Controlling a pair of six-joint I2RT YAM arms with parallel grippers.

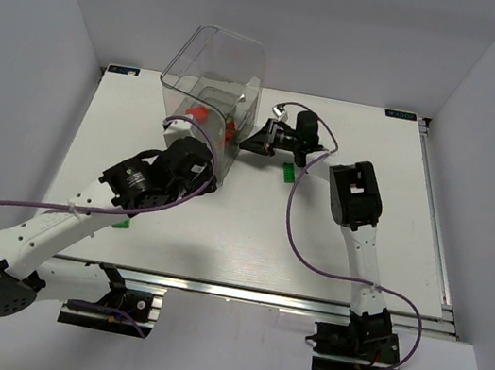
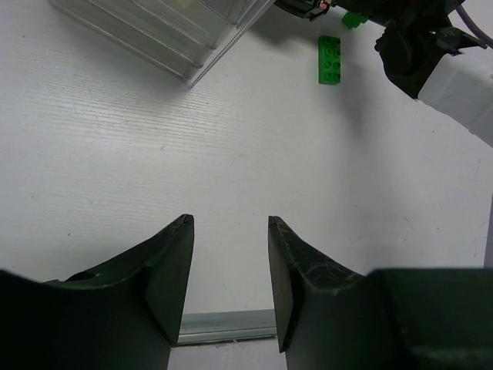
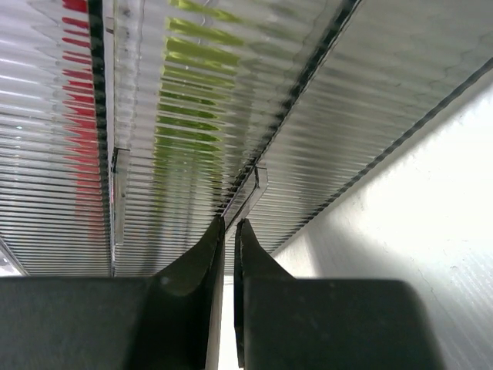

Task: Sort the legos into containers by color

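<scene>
While my right claw [image 3: 229,225] is pressed up against the ribbed front of the clear box [image 1: 216,64], its jaws are closed to a sliver just below a small drawer tab [image 3: 254,181]; whether they pinch that tab I cannot tell. Red bricks [image 3: 77,116] and yellow-green bricks [image 3: 181,92] show blurred through the plastic, in separate compartments. My left claw [image 2: 229,220] hangs half open and holds nothing above the bare table [image 2: 115,169]. A dark green brick [image 2: 330,60] lies loose just beyond the box's corner, near my right arm. I judge the step to be opening a drawer for the green; next the left claw must reach that brick squarely.
</scene>
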